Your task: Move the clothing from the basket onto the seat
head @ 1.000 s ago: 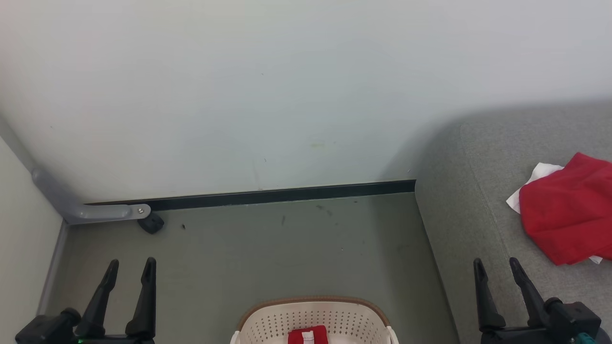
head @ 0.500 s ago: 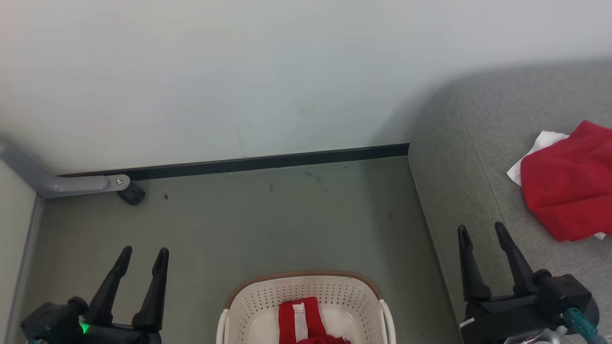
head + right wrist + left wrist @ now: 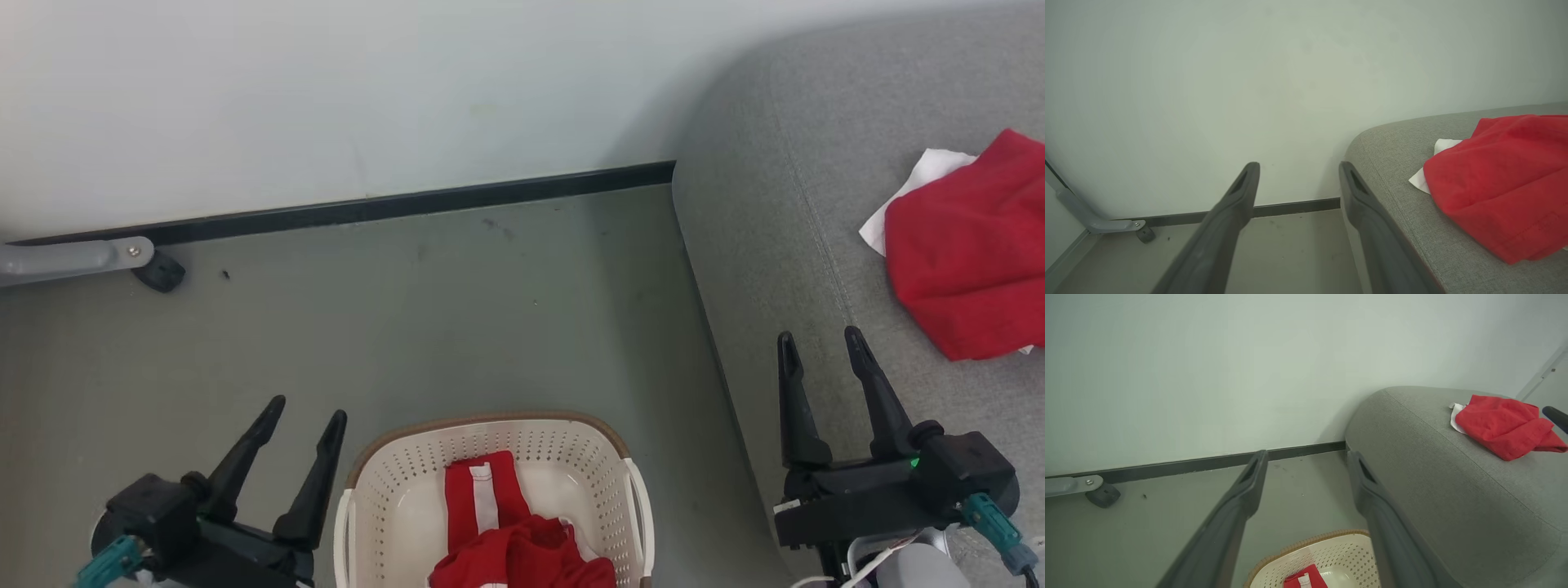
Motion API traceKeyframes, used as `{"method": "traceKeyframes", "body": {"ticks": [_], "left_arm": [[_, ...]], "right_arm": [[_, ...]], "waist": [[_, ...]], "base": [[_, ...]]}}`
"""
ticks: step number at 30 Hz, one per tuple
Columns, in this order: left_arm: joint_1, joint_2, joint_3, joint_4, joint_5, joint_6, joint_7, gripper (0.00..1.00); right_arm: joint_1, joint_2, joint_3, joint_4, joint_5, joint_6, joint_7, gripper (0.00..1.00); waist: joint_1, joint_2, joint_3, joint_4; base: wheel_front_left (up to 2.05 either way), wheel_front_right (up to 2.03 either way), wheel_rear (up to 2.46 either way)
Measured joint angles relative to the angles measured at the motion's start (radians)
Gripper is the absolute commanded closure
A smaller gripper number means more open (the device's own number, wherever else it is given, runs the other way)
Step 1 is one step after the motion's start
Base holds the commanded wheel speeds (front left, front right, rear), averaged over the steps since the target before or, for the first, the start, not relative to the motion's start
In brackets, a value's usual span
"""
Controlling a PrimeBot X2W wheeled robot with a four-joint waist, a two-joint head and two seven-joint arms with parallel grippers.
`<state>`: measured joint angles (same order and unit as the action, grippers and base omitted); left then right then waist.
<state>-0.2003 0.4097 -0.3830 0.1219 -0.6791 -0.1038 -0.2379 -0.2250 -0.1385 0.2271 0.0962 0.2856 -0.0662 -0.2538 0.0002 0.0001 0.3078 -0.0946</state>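
Below, red clothing [image 3: 522, 555] inside basket [image 3: 392, 490].

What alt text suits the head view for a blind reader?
A cream basket on the floor, bottom centre, holds red clothing; another red garment lies on the grey seat at right. Both grippers are open and empty: left gripper beside the basket, right gripper over the seat's edge.

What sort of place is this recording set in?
Likely a home-style living room corner, perhaps staged: a grey upholstered seat against a plain wall, a laundry basket on the floor, red clothing on the seat.
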Motion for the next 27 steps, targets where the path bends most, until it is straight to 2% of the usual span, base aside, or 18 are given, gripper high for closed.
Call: {"method": "traceKeyframes", "body": {"ticks": [16, 27], "left_arm": [[-0.125, 0.025, -0.156, 0.056, 0.075, -0.020, 0.061, 0.00], [-0.185, 0.097, -0.199, 0.148, 0.091, -0.021, 0.088, 0.00]], "right_arm": [[-0.059, 0.028, -0.012, -0.064, -0.040, -0.014, -0.003, 0.00], [-0.135, 0.035, 0.005, -0.130, -0.104, -0.022, -0.003, 0.00]], "waist": [[0.0000, 0.0000, 0.141, -0.060], [-0.0001, 0.0000, 0.240, -0.106]], "base": [[0.00, 0.00, 0.00], [0.00, 0.00, 0.00]]}}
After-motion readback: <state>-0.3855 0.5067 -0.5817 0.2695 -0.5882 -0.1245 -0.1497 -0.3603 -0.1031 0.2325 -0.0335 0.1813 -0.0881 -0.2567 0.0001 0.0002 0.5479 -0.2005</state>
